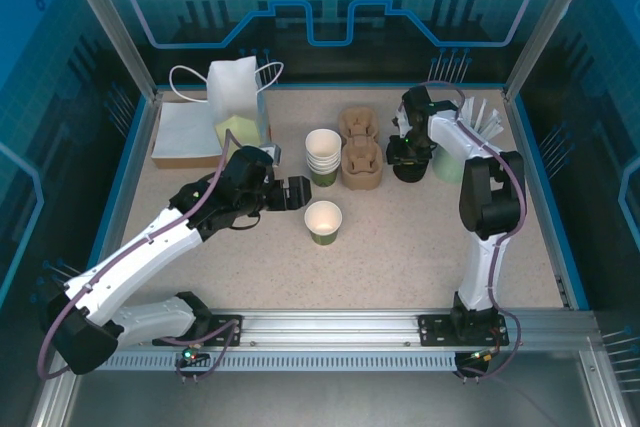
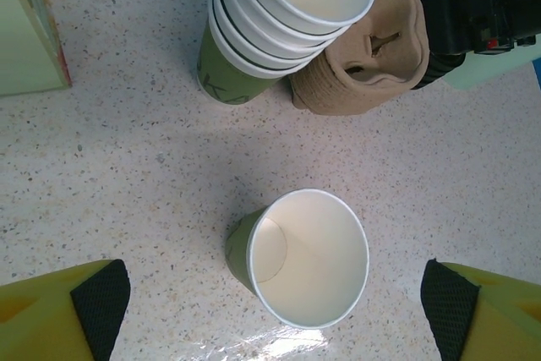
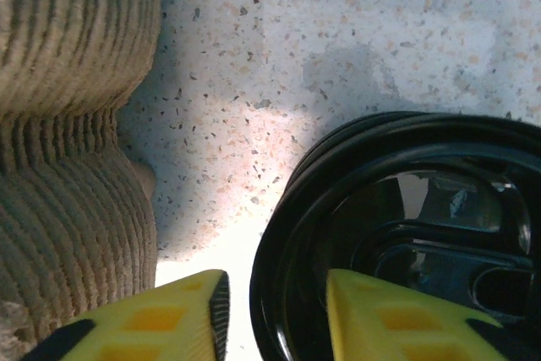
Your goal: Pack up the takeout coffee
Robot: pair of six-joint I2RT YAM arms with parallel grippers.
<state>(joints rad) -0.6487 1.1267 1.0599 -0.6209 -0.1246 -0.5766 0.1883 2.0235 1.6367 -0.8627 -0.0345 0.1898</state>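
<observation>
Coffee cup (image 1: 323,221), one alone, stands upright on the table (image 1: 400,247) just right of the left gripper (image 1: 297,192), whose jaws are spread wide. One cup stack (image 1: 323,155) and one pulp carrier (image 1: 361,165) stand behind. The right gripper (image 3: 277,285) straddles the black lids' (image 3: 406,209) rim, jaws apart.

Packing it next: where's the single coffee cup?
The cup stands mid-table in the top view, on the near side of the cup stack, right of the left gripper.
</observation>
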